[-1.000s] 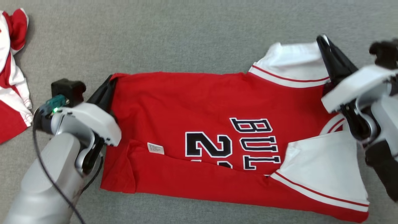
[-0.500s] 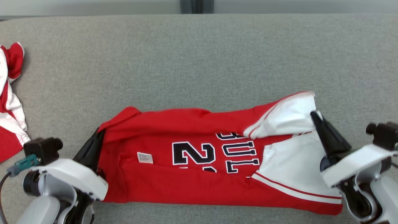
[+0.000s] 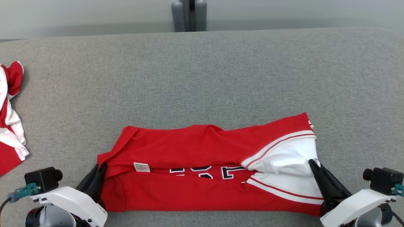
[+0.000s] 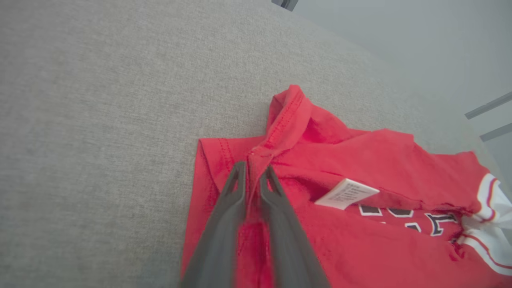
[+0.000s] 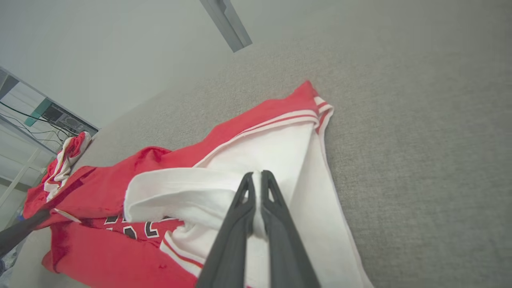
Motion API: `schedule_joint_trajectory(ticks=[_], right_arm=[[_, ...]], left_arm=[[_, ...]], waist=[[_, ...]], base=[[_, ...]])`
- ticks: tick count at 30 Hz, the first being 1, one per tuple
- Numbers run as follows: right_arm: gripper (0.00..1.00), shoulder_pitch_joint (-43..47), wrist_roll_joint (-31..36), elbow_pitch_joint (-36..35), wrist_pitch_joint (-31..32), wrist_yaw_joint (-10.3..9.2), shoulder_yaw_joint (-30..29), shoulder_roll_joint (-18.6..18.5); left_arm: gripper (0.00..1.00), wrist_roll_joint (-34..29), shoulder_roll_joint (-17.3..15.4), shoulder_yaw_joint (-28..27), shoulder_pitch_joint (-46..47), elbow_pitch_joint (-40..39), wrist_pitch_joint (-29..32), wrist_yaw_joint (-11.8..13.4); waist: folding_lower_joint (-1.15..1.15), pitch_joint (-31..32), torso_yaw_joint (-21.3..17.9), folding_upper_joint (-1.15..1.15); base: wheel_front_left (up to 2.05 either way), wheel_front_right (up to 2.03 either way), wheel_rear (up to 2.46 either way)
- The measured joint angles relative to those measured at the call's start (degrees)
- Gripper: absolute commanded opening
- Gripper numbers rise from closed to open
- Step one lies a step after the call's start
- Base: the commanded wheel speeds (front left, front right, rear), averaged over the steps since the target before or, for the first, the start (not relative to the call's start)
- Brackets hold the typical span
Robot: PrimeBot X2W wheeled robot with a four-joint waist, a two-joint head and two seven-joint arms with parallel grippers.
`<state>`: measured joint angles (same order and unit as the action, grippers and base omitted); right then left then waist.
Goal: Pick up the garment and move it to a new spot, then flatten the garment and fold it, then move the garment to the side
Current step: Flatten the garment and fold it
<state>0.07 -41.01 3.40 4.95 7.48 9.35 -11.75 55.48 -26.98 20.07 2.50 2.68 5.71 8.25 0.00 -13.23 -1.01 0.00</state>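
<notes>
Garment (image 3: 189, 195), soft red-white cloth, long rumpled band

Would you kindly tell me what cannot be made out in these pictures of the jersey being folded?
1) Head view: on the jersey, the lettering is mostly covered by the folded-over red layer.
2) Left wrist view: the care label has print too small to read.
3) Head view: the second garment is cut by the left edge.
4) Left wrist view: the left gripper has blurred fingers flanking a red fold; clamped or loose, unclear.

Red, white-trimmed garment (image 3: 189, 148) — grey surface (image 3: 202, 78).
</notes>
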Motion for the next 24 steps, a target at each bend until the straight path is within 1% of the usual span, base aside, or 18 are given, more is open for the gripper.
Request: schedule_joint_trajectory(ticks=[1, 3, 6, 7, 8, 11, 16, 18, 20, 24], right_arm=[[1.0, 0.58, 0.48, -0.45, 0.43, 0.0, -0.49, 0.67], [1.0, 1.23, 1.89, -1.36, 0.29, 0.0, -2.01, 1.97], [1.0, 1.7, 4.69, -3.55, -1.76, 0.0, -4.77, 3.23], [1.0, 1.65, 5.98, -4.37, -2.8, 0.0, -5.63, 3.67], [1.0, 1.55, 6.89, -4.95, -3.8, 0.0, -6.65, 4.2], [1.0, 0.4, 11.68, -6.2, -6.56, 0.0, -8.03, 4.48], [1.0, -2.07, 17.49, -5.88, -9.29, 0.0, -8.12, 4.82], [1.0, -2.91, 19.07, -4.89, -10.13, 0.0, -8.01, 5.01], [1.0, -3.44, 20.5, -3.85, -10.61, 0.0, -7.7, 5.23], [1.0, -3.89, 22.5, -1.38, -11.89, 0.01, -6.99, 5.58]], left_arm=[[1.0, 0.0, 0.43, -0.21, -0.04, 0.22, -0.7, 0.45], [1.0, 0.1, 0.99, -0.77, -0.08, 0.44, -1.92, 0.54], [1.0, 0.12, 2.56, -2.97, -0.37, 0.47, -5.78, 2.01], [1.0, -0.24, 2.9, -3.56, -0.44, 0.51, -7.23, 2.94], [1.0, -1.1, 3.25, -4.36, -0.42, 0.57, -8.95, 4.19], [1.0, -3.9, 3.99, -4.71, 0.01, 0.71, -12.45, 6.72], [1.0, -11.21, 4.76, -2.74, 3.24, 0.68, -17.23, 10.15], [1.0, -12.77, 6.31, -2.4, 4.35, 0.86, -18.51, 11.16], [1.0, -15.71, 6.68, -1.81, 5.21, 1.76, -19.49, 12.01], [1.0, -20.31, 7.53, -1.45, 5.99, 3.96, -20.43, 11.91]], waist=[[0.0, 0.16, -0.14, 0.0], [0.0, 0.54, -0.43, 0.0], [0.0, 1.07, -0.92, 0.0], [0.0, 1.23, -1.11, 0.0], [0.0, 1.4, -1.28, 0.0], [0.0, 1.98, -1.61, 0.0], [0.0, 3.16, -1.57, 0.0], [0.0, 3.65, -1.36, 0.0], [0.0, 4.2, -1.09, 0.0], [0.0, 5.42, -0.63, 0.0]], base=[[0.0, 0.0, 0.0], [0.0, 0.0, 0.0], [0.0, 0.0, 0.0], [0.0, 0.0, 0.0], [0.0, 0.0, 0.0], [0.0, 0.0, 0.0], [0.0, 0.0, 0.0], [0.0, 0.0, 0.0], [0.0, 0.0, 0.0], [0.0, 0.0, 0.0]])
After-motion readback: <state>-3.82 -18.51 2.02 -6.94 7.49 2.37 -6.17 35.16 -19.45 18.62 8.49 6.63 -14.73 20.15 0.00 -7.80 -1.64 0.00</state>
